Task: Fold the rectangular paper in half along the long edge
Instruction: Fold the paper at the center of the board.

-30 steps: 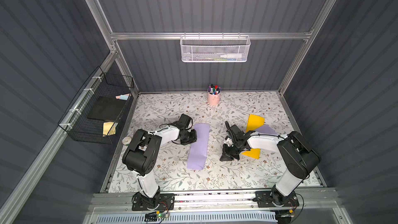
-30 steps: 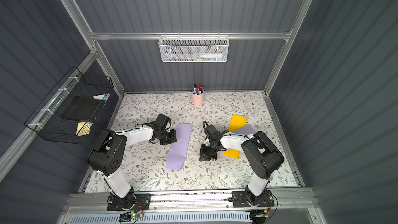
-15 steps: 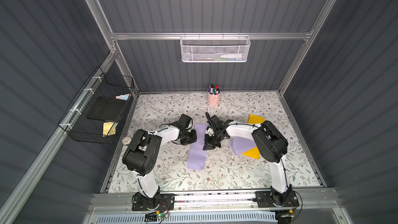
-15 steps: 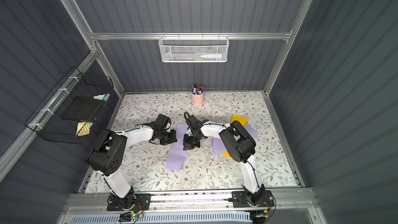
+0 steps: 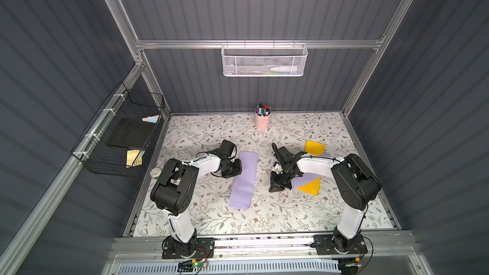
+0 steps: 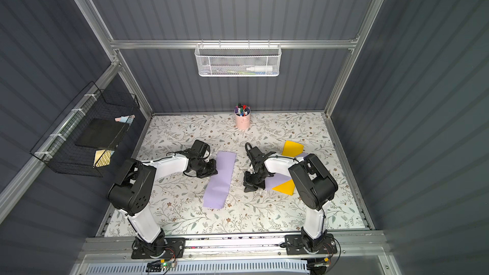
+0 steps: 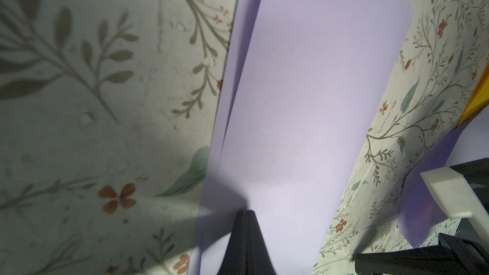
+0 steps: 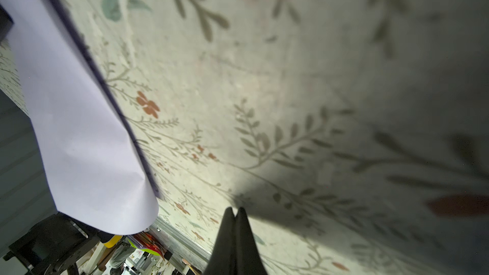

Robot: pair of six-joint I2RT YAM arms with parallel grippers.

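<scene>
Your left gripper point(image 7: 246, 214), jaws pressed together, rests on the folded purple paper point(image 5: 244, 179) mid-worktop point(image 5: 211, 133). Your right gripper point(image 8: 235, 211), also closed, is over bare worktop.

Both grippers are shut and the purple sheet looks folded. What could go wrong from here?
1. In the left wrist view the folded purple paper shows its layers offset along one long edge; pressed now, the crease may set crooked.
2. Only the left gripper seems to rest on it, near one edge, so a push could pivot the paper.
3. The right gripper sits beside the loose purple sheet and yellow sheet; a sweep might drag them.
</scene>
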